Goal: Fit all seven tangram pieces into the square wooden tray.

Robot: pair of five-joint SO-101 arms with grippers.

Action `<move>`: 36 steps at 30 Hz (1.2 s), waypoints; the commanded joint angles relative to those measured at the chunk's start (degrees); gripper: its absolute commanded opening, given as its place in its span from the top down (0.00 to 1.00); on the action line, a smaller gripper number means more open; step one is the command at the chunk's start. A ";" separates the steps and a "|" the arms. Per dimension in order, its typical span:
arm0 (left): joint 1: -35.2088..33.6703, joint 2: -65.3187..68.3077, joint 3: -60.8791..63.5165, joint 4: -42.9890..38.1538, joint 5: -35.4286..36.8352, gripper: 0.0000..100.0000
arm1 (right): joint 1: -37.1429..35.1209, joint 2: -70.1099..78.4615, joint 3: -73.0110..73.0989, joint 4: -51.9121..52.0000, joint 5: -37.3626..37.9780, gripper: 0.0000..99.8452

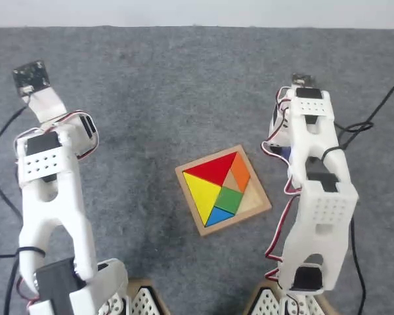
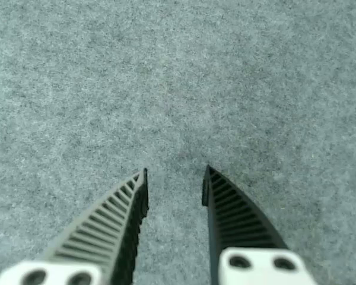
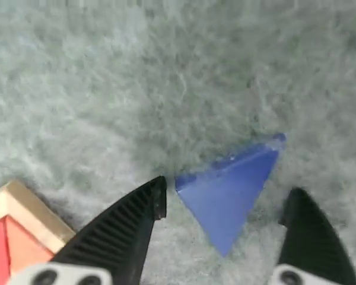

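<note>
The square wooden tray [image 1: 192, 197] lies turned at an angle in the middle of the grey surface [image 1: 151, 98], between the two arms. Five coloured pieces sit in it:

- one large red triangle [image 1: 213, 168] on the far side
- one large yellow triangle [image 1: 201, 191] on the left
- one orange piece [image 1: 241, 172] at the far-right corner
- one green square [image 1: 230, 199] near the middle
- one small light blue triangle [image 1: 218, 216] at the near corner

A small tan patch lies between the red, orange and green pieces. I cannot tell whether it is a wooden piece or bare tray floor. A strip of bare tray floor runs along the tray's near-right side.

One dark blue triangle [image 3: 231, 178] lies flat on the surface outside the tray, just to the right of its far-right corner and under the wrist of the right arm [image 1: 315, 197]. The right claw [image 3: 226, 191] is spread wide around this piece, with one finger on either side. One fingertip is just beside a corner of the triangle, though contact cannot be made out. The other finger stands apart from it. The tray's corner shows just beside that claw in the right wrist view.

The left arm [image 1: 49, 190] stands well to the left of the tray. The left claw [image 2: 175, 171] has its two fingers apart, holds nothing, and has bare grey surface below it.
</note>
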 commanded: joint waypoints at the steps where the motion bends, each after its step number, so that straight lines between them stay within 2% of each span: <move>1: 0.44 -0.35 -2.24 0.09 0.09 0.85 | -0.04 -1.27 -2.99 1.27 -0.35 0.87; 4: 0.44 -0.35 -2.24 0.09 0.09 0.85 | -0.04 -1.27 -3.60 1.63 -0.44 0.96; 7: 0.35 -0.35 -2.24 0.09 0.09 0.85 | -0.04 -2.07 -4.48 3.21 -0.53 0.99; 12: 0.18 -0.35 -2.24 0.09 0.09 0.85 | -0.04 -8.04 -4.13 5.85 0.62 0.99; 17: 0.18 -0.35 -2.24 0.09 0.09 0.85 | -0.04 -18.42 3.25 5.67 8.35 0.99; 20: 0.35 -0.35 -2.15 0.09 0.09 0.85 | 1.01 -26.42 9.85 5.41 9.93 0.99; 25: 0.35 -0.35 -2.15 0.09 0.09 0.85 | 3.91 -36.97 16.70 -2.07 9.67 0.97; 29: 0.35 -0.35 -2.15 0.09 0.09 0.85 | 3.03 -33.19 17.23 -6.37 7.47 0.90; 33: 0.35 -0.35 -2.07 0.09 0.09 0.85 | -0.57 -23.60 11.25 -6.73 3.60 0.80; 36: 0.35 -0.35 -2.07 0.09 0.09 0.85 | -2.15 -15.87 3.87 -6.46 -1.58 0.82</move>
